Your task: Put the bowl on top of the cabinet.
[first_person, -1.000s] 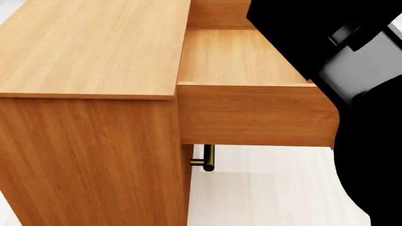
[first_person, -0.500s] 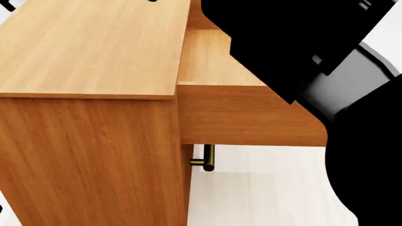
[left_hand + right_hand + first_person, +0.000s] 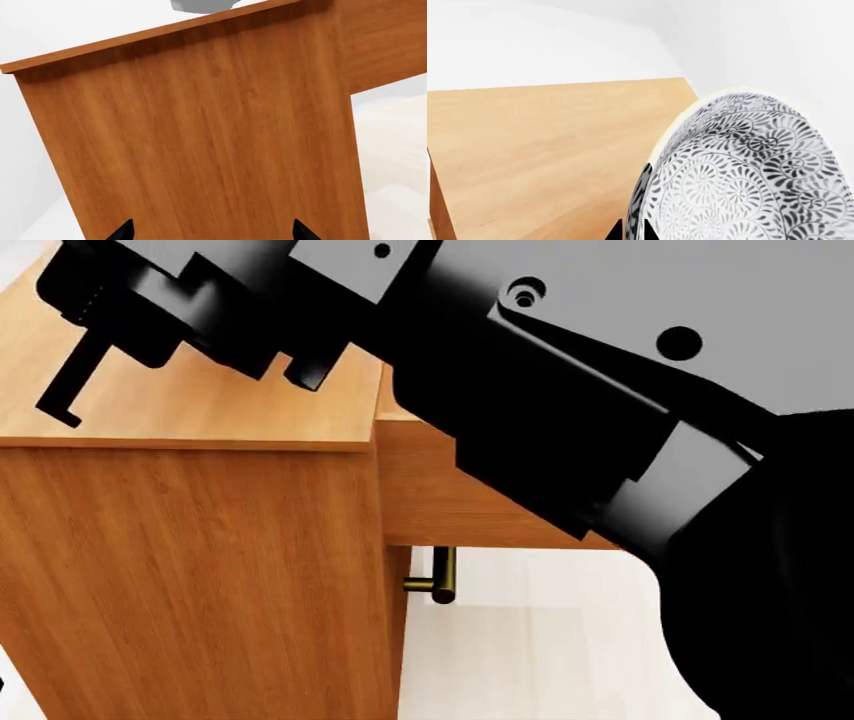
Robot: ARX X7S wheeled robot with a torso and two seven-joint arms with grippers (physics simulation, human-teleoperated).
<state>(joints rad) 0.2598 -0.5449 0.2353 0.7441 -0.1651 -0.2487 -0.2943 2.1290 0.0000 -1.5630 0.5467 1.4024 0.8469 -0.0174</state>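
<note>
The bowl (image 3: 740,175), white with a dark grey-blue floral pattern, hangs on edge in the right wrist view. My right gripper (image 3: 632,234) is shut on its rim, one fingertip on each side. Below it lies the flat top of the orange-brown cabinet (image 3: 547,150). In the head view my right arm (image 3: 534,410) reaches from the right across the cabinet top (image 3: 200,410) towards the upper left; the bowl is hidden there. My left gripper (image 3: 213,232) stands open, facing the cabinet's side panel (image 3: 200,140) with nothing between its fingers.
A drawer (image 3: 467,490) stands pulled out from the cabinet, largely covered by my right arm. A brass bar handle (image 3: 441,580) shows under it. Pale floor (image 3: 534,660) lies below and to the right. White walls stand behind the cabinet.
My right arm has swept left and forward over the open drawer and out above the cabinet top. The cabinet and drawer have not moved.
</note>
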